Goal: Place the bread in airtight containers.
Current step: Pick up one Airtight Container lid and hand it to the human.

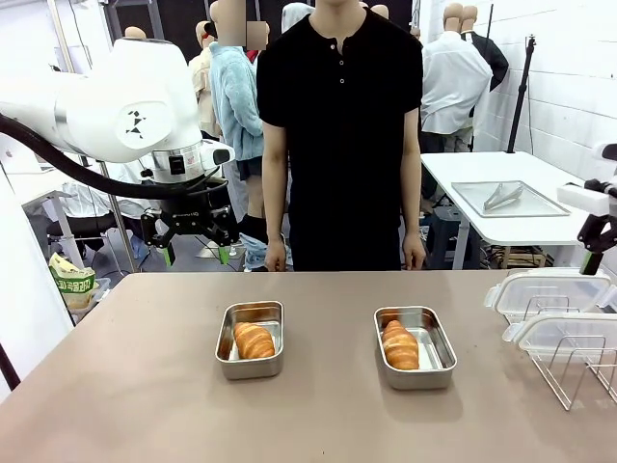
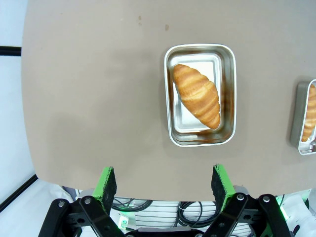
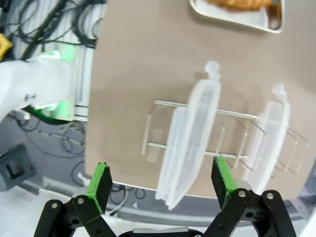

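Observation:
Two steel airtight containers stand open mid-table, the left one (image 1: 249, 370) and the right one (image 1: 421, 379). Each holds a golden croissant: one (image 1: 254, 340) lies in the left tub, the other (image 1: 400, 346) in the right. From the left wrist, a croissant (image 2: 196, 95) lies diagonally in its tub (image 2: 227, 98). My left gripper (image 1: 196, 254) (image 2: 163, 185) hangs open above the table's near side, left of the middle, short of that tub. My right gripper (image 3: 160, 182) is open and empty above two clear lids (image 3: 190, 148) (image 3: 269, 143) standing on edge in a rack.
The wire rack (image 1: 569, 376) with the lids (image 1: 548, 289) sits at the table's right edge, under my right arm (image 1: 590, 198). A person in a black shirt (image 1: 342, 125) stands at the far side, hands down. A flat tray with tongs (image 1: 506, 198) rests on a white table behind.

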Robot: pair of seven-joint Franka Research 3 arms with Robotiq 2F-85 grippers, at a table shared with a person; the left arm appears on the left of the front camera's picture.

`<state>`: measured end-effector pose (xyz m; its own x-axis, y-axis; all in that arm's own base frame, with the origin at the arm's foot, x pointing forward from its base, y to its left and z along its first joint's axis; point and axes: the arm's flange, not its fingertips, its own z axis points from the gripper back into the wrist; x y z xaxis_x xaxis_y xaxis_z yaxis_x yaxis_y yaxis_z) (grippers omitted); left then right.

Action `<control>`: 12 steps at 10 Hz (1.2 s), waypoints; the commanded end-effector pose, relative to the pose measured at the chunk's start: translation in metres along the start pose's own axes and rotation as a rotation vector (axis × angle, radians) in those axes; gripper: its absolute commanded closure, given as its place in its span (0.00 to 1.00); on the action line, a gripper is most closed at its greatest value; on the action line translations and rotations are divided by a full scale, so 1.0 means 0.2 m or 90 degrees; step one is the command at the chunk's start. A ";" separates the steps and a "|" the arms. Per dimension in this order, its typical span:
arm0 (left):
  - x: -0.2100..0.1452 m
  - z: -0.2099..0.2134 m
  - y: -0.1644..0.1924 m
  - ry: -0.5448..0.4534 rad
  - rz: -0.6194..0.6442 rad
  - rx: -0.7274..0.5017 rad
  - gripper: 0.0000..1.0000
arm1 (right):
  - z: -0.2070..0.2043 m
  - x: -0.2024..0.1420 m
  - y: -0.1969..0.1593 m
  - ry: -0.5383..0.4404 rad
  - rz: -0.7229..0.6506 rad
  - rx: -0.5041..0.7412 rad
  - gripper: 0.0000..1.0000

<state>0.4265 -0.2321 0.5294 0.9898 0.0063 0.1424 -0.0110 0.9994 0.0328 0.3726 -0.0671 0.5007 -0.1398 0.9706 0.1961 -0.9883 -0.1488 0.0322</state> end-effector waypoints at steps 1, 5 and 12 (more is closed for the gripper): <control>0.00 0.01 0.01 -0.001 0.001 -0.002 0.00 | -0.09 0.04 0.01 0.059 -0.052 -0.062 0.00; 0.00 0.01 0.01 -0.001 0.001 -0.002 0.00 | -0.14 0.07 -0.06 0.096 -0.033 -0.047 0.00; 0.00 0.01 0.01 -0.001 0.001 -0.002 0.00 | -0.28 0.00 -0.07 0.046 -0.036 -0.029 0.00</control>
<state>0.4265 -0.2321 0.5294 0.9898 0.0062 0.1424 -0.0110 0.9994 0.0329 0.3818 -0.0558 0.4568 -0.0774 0.9935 0.0830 -0.9969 -0.0784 0.0087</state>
